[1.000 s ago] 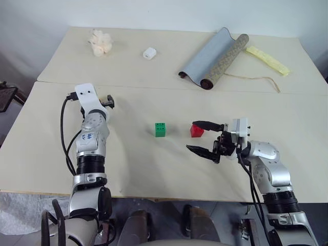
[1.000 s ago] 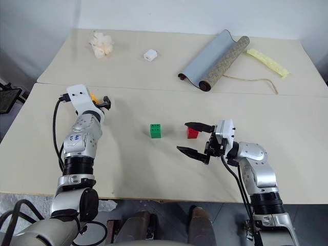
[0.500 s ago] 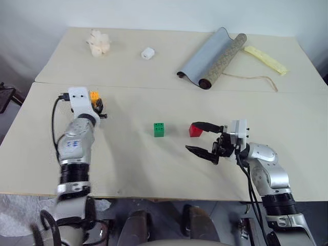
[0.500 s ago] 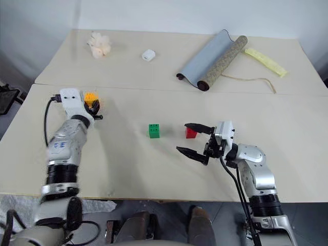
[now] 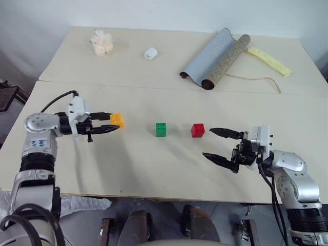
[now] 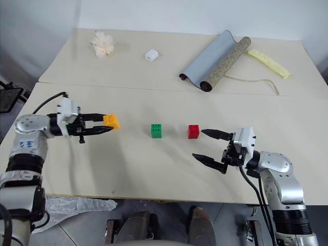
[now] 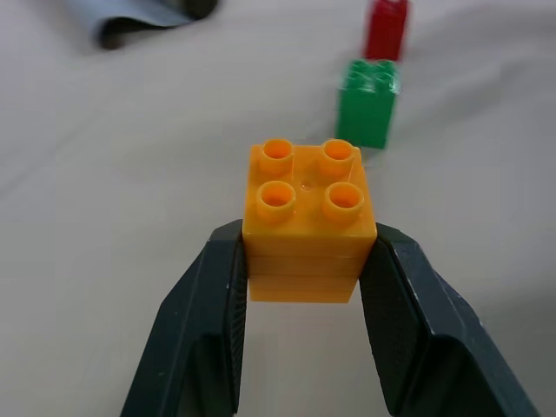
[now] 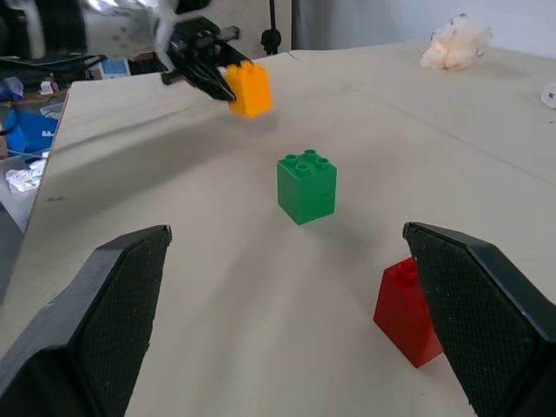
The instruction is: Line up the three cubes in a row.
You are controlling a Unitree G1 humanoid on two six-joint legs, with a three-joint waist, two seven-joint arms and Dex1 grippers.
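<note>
Right gripper (image 5: 219,145): nearest element, at the near right of the bench (image 5: 154,164); fingers spread wide, nothing between them, tips pointing left toward the red cube.
Left gripper (image 5: 114,124): at the left of the bench, reaching rightward; fingers (image 7: 208,330) closed on the orange-yellow cube, one finger pressed to each side face.
Orange-yellow cube (image 5: 118,120): held at the fingertips, studs up, left of the green cube and well apart from it; whether it touches the bench cannot be told.
Green cube (image 5: 161,129): standing on the bench near its middle, studs up, between the orange-yellow and red cubes.
Red cube (image 5: 198,130): on the bench just right of the green cube, a gap between them; just beyond the right gripper's far fingertip, not touched.
Rolled mat (image 5: 215,59): far right, partly unrolled, lying diagonally.
Yellow strip (image 5: 268,60): far right, beyond the mat.
White block (image 5: 150,53): far side, left of the mat.
Cream lumpy object (image 5: 102,42): far left corner.
</note>
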